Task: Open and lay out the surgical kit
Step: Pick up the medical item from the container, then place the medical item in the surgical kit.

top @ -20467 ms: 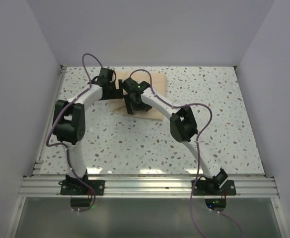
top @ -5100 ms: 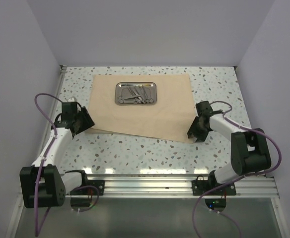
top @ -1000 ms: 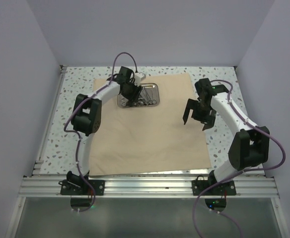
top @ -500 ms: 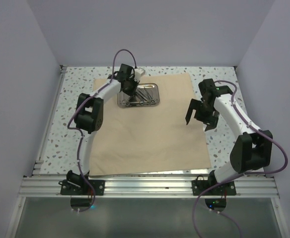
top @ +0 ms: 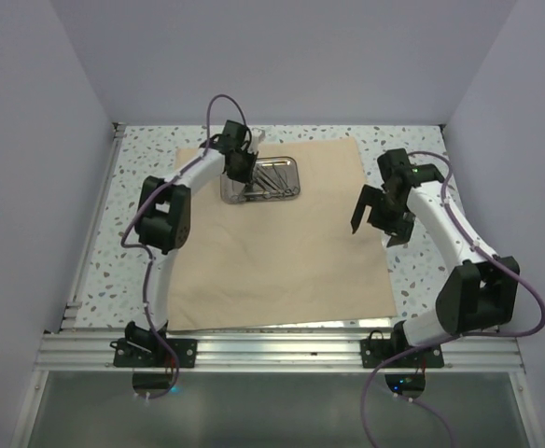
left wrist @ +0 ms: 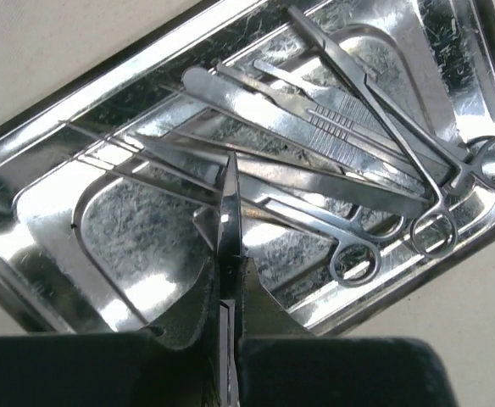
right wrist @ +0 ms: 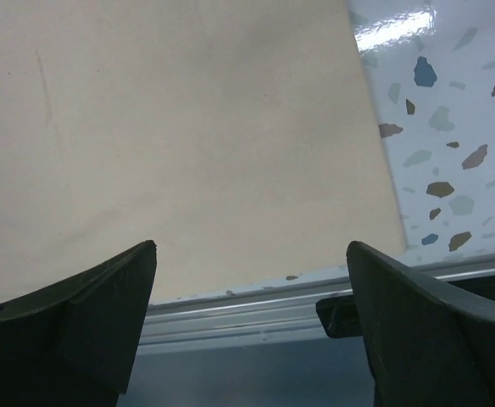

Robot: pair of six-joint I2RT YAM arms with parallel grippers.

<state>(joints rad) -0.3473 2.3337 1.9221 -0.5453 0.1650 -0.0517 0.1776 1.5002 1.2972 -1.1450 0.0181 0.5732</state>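
My L gripper point(left wrist: 228, 270) pinching slim pointed steel instrument point(left wrist: 231, 182) over shiny rectangular steel tray point(left wrist: 125, 225). Prob light, stiff, slippery; hold mid-shank. R gripper point(right wrist: 252, 248) spread.

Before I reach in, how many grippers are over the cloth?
2. The left gripper is at the steel tray, shut on a slim instrument; the right gripper hangs open over the cloth near its right edge. None hidden.
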